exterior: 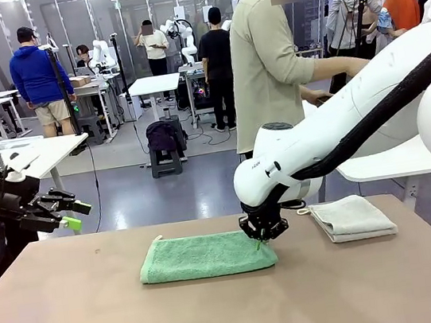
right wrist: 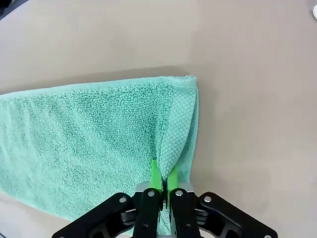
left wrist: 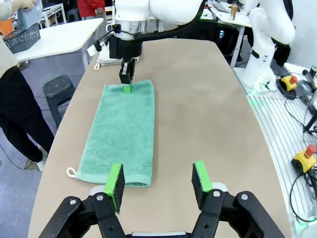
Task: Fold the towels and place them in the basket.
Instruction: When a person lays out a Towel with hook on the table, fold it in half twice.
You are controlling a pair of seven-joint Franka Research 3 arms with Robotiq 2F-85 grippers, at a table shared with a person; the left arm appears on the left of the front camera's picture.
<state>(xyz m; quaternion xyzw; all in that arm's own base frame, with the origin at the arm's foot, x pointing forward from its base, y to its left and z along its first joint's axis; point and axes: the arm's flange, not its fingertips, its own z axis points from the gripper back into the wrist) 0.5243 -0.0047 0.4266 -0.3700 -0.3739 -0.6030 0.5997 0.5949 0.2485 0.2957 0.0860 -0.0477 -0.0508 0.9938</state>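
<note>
Both jaws differ: right gripper (right wrist: 163,179) pinching green towel (right wrist: 94,134); left gripper (left wrist: 158,186) agape.

In the right wrist view the green towel (right wrist: 94,139) runs off the left edge, and the strip of its border pinched between the right gripper's (right wrist: 162,179) fingers is hidden by the green pads. In the front view the right arm leaves clear the near left corner of the folded off-white towel (exterior: 353,217) — its loop shows too. The left arm is cut off by the left edge there. In the left wrist view the left gripper's (left wrist: 159,184) left pad hides part of the towel's near edge — the desk (left wrist: 208,114) runs out below.
</note>
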